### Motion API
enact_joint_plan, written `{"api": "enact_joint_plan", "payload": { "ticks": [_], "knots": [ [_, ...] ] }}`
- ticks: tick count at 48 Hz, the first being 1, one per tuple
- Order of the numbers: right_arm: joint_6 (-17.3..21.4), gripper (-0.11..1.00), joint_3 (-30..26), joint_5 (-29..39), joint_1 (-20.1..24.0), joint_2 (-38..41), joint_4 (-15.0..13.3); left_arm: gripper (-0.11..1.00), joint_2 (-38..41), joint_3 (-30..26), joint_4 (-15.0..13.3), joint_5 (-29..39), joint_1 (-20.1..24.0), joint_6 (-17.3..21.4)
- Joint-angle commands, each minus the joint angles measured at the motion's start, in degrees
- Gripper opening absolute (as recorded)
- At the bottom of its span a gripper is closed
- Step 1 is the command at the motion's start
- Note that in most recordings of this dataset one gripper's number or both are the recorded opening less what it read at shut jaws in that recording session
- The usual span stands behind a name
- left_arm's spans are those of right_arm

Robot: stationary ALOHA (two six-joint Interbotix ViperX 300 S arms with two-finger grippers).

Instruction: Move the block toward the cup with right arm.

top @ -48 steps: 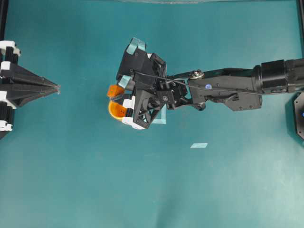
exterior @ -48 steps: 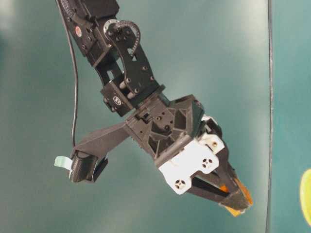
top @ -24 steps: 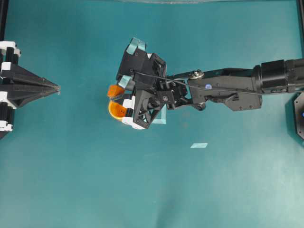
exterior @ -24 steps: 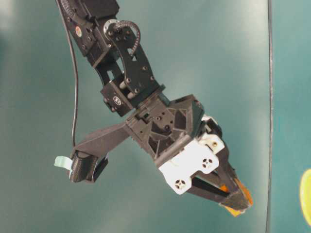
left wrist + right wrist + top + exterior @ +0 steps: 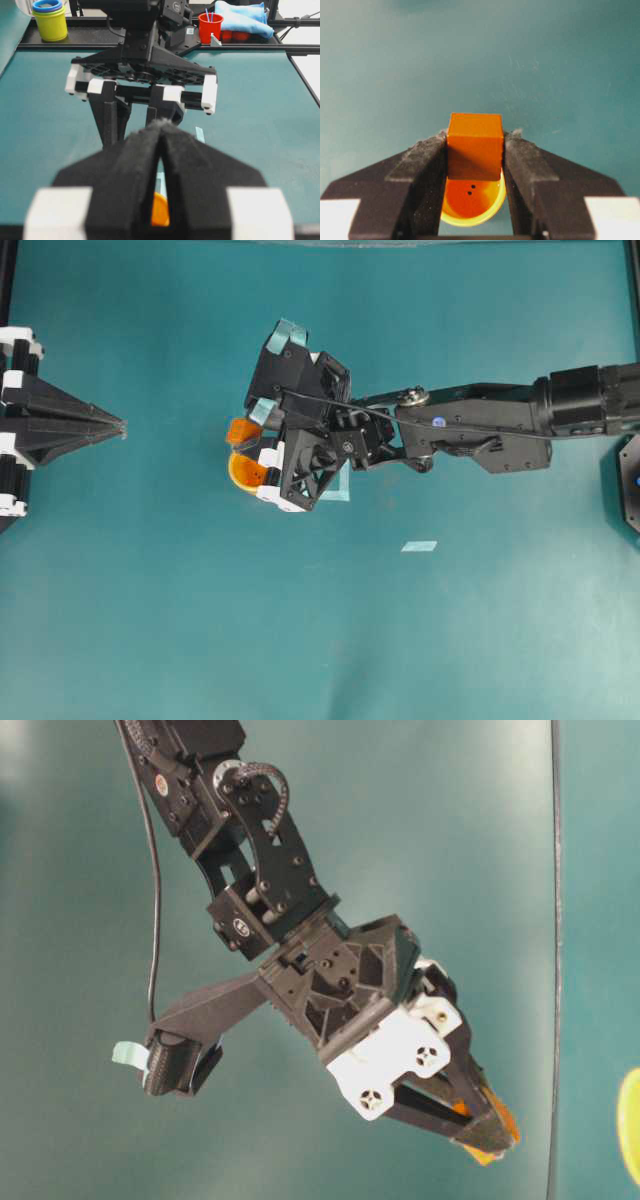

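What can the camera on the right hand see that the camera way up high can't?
Only the right wrist view shows the black fingers pressed on both sides of the block, and two dark dots inside the cup. Only the overhead view shows the left gripper shut, and a tape strip. Both show block and cup.

change: none visible across the views
block (image 5: 474, 145): same spot between the jaws of the right gripper (image 5: 475, 150)
cup (image 5: 472, 200): same place beneath the jaws
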Motion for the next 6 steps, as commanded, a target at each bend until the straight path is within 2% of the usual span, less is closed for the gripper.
{"api": "enact_joint_plan", "payload": {
  "ticks": [1,6],
  "knots": [
    [-0.09,0.40,-1.41,-0.44,-0.26,-1.14,-0.18,0.04,0.26,-1.67,0.18,-0.62,0.09,0.09],
    [-0.09,0.40,-1.41,-0.44,-0.26,-1.14,-0.18,0.04,0.26,-1.67,0.18,-0.62,0.00,0.09]
  ]
}}
